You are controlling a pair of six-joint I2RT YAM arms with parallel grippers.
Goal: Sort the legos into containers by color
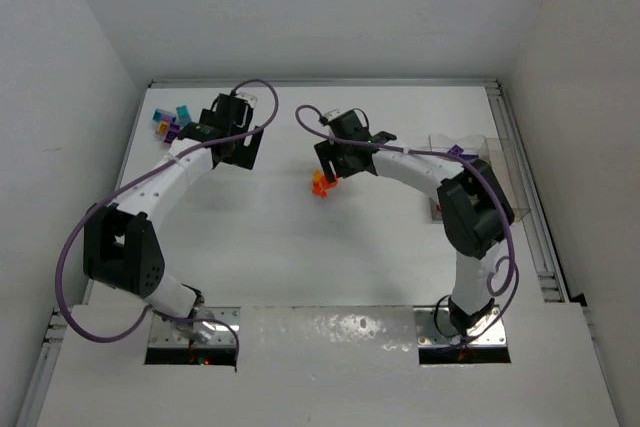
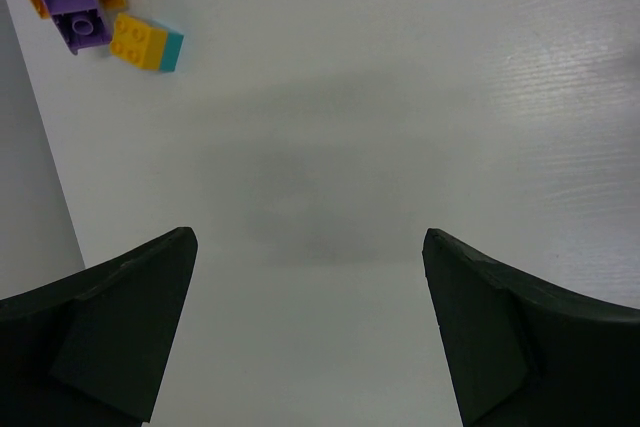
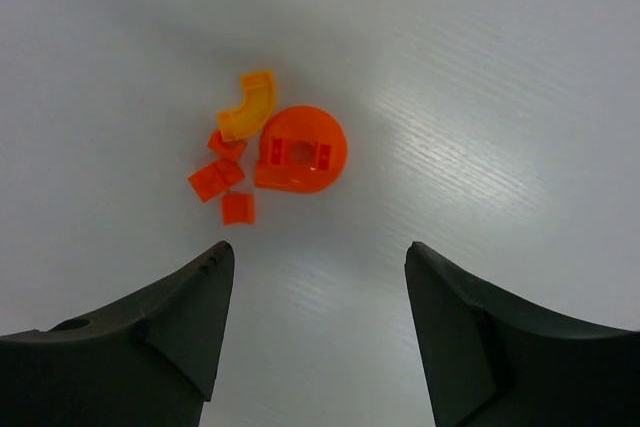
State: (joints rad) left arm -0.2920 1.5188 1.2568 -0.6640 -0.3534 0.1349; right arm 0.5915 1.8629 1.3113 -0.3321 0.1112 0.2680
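A small pile of purple, yellow and teal legos (image 1: 170,123) lies at the far left of the table; it shows in the left wrist view (image 2: 85,2) at the top left. A cluster of orange legos (image 1: 321,184) lies mid-table; in the right wrist view it holds a round orange piece (image 3: 301,150), a curved yellow-orange piece (image 3: 248,105) and small orange bricks (image 3: 222,187). My left gripper (image 2: 308,242) is open and empty, right of the pile. My right gripper (image 3: 318,252) is open and empty, just short of the orange cluster. The clear containers (image 1: 490,172) stand at the right edge.
White walls close in the table on the left, back and right. A metal rail (image 1: 530,207) runs along the right edge beside the containers. The arm bases (image 1: 190,332) sit at the near edge.
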